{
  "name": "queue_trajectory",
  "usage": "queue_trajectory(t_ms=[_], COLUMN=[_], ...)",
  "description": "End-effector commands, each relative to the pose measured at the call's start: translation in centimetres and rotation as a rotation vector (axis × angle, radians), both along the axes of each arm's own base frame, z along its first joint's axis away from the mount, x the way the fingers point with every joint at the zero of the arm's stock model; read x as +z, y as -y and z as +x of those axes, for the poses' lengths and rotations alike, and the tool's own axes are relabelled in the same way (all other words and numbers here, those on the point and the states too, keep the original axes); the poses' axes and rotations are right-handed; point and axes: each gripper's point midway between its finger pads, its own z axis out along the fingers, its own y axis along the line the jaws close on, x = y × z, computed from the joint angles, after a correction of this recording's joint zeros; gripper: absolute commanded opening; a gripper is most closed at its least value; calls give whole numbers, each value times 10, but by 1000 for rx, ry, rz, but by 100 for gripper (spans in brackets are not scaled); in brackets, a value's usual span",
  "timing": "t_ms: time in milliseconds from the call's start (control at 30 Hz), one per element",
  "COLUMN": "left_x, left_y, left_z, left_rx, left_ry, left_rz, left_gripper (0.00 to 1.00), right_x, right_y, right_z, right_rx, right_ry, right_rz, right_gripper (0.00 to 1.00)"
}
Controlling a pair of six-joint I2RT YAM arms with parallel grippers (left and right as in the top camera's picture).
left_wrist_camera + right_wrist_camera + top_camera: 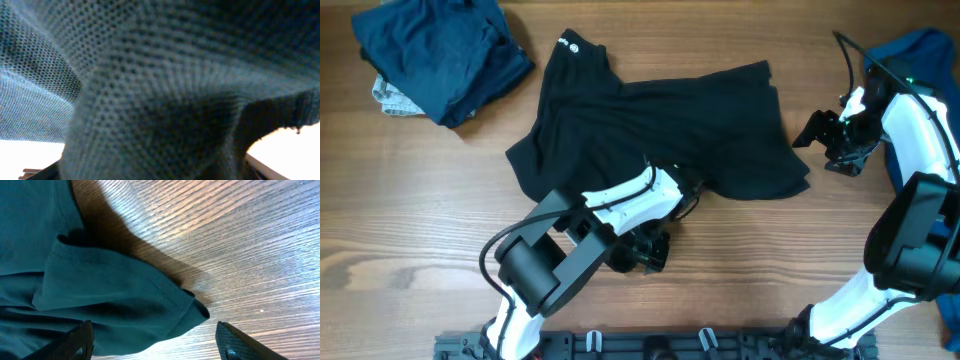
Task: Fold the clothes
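The black shirt (pixel 650 120) lies spread and rumpled in the middle of the table, its tiny white label (pixel 568 44) at the far left corner. My left gripper (pixel 688 196) is at the shirt's near hem. In the left wrist view the shirt's fabric (pixel 160 90) fills the frame, gathers down into the jaws and hides the fingers. My right gripper (pixel 817 131) is open just right of the shirt's right edge. In the right wrist view the hemmed corner (pixel 150 300) lies between the open fingers (pixel 155 345), which are not touching it.
A dark navy pile (pixel 440 50) sits at the far left corner on a pale patterned cloth (pixel 388 97). A royal blue garment (pixel 923 50) lies at the far right behind my right arm. Bare wood table (pixel 420 230) shows at front left.
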Motion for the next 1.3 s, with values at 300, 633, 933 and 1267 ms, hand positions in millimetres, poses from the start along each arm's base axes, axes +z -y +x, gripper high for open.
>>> queue_trajectory(t_ms=[300, 633, 933, 1267], left_x=[22, 71, 87, 90], left_y=[1, -7, -21, -27], left_z=[12, 5, -7, -11], left_rx=[5, 20, 19, 19], left_ry=[98, 151, 123, 106], left_rz=[-34, -89, -56, -36], left_gripper=[4, 4, 4, 4], right_x=[-3, -41, -41, -52], right_y=[-4, -10, -15, -15], right_z=[-3, -19, -3, -4], right_rx=[-54, -78, -120, -149], right_ry=[-15, -32, 31, 42], right_rz=[18, 33, 74, 71], right_gripper=[75, 70, 59, 52])
